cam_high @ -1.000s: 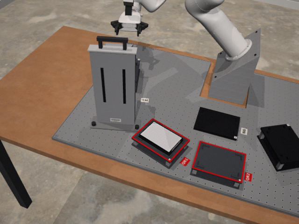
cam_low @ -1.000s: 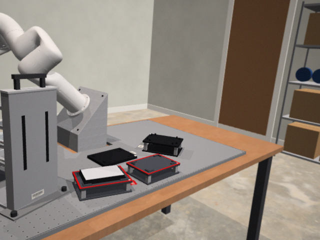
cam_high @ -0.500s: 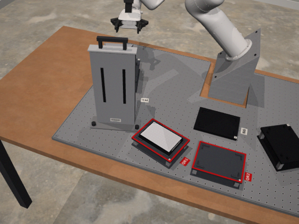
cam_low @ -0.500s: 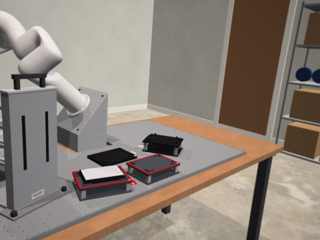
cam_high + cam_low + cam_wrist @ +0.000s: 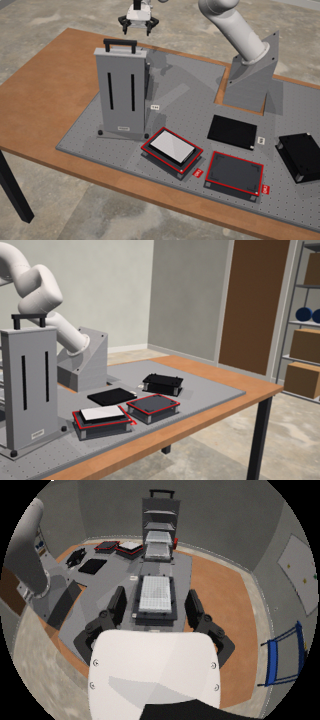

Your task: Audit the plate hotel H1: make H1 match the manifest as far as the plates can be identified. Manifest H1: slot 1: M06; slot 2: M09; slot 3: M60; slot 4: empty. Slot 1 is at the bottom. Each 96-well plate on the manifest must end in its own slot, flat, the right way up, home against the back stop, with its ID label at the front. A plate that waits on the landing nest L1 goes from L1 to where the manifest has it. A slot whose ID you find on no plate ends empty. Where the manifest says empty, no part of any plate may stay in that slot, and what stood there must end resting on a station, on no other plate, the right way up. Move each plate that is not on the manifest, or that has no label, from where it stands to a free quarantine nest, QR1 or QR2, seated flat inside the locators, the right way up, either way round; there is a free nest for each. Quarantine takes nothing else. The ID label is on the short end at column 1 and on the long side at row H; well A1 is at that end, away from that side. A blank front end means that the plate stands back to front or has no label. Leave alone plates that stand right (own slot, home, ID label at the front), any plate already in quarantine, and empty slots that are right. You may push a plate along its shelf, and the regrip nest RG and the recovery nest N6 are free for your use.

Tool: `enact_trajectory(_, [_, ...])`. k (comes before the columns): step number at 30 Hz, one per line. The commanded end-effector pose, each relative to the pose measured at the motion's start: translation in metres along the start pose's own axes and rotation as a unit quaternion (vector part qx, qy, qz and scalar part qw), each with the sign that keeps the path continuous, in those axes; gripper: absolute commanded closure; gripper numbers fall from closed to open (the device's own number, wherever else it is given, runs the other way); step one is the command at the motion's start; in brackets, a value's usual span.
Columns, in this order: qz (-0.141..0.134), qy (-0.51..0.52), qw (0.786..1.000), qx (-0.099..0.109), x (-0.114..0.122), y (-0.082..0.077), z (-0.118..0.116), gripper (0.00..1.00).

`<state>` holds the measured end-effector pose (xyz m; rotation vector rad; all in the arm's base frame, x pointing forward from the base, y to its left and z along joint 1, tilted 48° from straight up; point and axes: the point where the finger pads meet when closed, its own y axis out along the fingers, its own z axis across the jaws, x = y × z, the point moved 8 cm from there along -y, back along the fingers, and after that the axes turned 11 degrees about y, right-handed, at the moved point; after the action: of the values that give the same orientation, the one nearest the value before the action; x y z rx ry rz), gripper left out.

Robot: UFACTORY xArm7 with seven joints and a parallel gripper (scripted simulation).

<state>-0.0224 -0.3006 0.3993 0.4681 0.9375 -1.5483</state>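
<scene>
1. Gripper (image 5: 136,28), black two-fingered on a white wrist housing: fingers spread to their full width, nothing between them, touching nothing. It hangs in the air beyond the far side of the hotel, above its top.
2. Plate hotel (image 5: 121,87), tall grey metal tower with a black carry handle (image 5: 119,43) and two vertical slots in its back panel: stands on the grey perforated breadboard (image 5: 180,103). In the wrist view its open front faces the gripper, with a white-topped plate (image 5: 158,544) projecting from a shelf.
3. Landing-nest plate (image 5: 155,595), white-topped with a dark frame: in the wrist view it lies flat in front of the hotel, below the gripper and between the lines of the two fingers, apart from them.
4. Quarantine nest QR1 (image 5: 152,155), red-bordered dark platform: carries a white-topped, black-sided plate (image 5: 171,145), seated flat.
5. Quarantine nest QR2 (image 5: 233,173), red-bordered dark platform: bare.
6. Flat black nest N6 (image 5: 232,131): bare, beside its label.
7. Raised black nest (image 5: 301,155): at the right edge, bare.
</scene>
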Motion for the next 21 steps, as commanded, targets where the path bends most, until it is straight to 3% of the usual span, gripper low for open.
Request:
enact_trajectory(1, [-0.038, -0.001, 0.999, 0.008, -0.007, 0.0, -0.001, 0.0])
enact_trajectory(8, [-0.095, -0.001, 0.995, 0.019, -0.016, 0.001, -0.003, 0.0])
enact_trajectory(10, [-0.095, -0.001, 0.995, 0.019, -0.016, 0.001, -0.003, 0.0])
enact_trajectory(21, [-0.184, -0.001, 0.982, 0.037, -0.03, 0.005, -0.005, 0.0])
